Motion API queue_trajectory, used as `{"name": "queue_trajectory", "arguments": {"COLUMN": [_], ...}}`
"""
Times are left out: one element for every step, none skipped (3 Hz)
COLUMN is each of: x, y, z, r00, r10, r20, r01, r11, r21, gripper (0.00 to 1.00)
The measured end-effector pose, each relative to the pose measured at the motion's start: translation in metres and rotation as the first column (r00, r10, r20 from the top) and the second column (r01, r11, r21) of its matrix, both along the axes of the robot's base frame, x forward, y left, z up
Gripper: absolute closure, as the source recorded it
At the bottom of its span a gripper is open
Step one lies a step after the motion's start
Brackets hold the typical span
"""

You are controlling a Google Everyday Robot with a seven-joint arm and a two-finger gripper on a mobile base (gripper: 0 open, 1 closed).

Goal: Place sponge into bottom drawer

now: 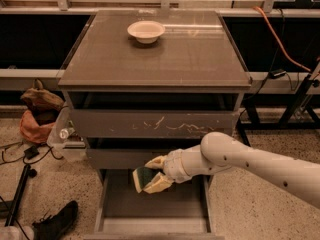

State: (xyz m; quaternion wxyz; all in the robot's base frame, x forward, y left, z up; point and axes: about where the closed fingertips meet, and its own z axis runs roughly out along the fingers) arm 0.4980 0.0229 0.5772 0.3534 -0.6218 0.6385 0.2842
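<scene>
My gripper [152, 173] reaches in from the right on a white arm and is shut on the sponge [142, 179], whose dark green top and pale yellow foam show between the cream fingers [159, 183]. It holds the sponge just above the open bottom drawer [150, 216], over its back left part. The drawer is pulled out toward me and its flat base is bare. Above it are the plain middle drawer [120, 158] and the scratched-front top drawer [150, 124].
A cream round bowl [146, 31] sits on the cabinet top [160, 59]. On the floor at left lie a black shoe [57, 223], cables, an orange bag [35, 126] and a clear container [62, 136]. An orange cord [280, 39] hangs at right.
</scene>
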Motion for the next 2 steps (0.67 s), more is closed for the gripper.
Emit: {"name": "queue_trajectory", "arguments": {"x": [0.009,0.05], "y": [0.004,-0.01], "z": [-0.033,-0.083], "r00": [0.9998,0.9942], "r10": [-0.012,-0.073], "r20": [-0.015,0.078], "r01": [0.012,0.073], "r11": [1.0,0.997], "r21": [-0.009,0.001], "gripper": [1.0,1.0]}}
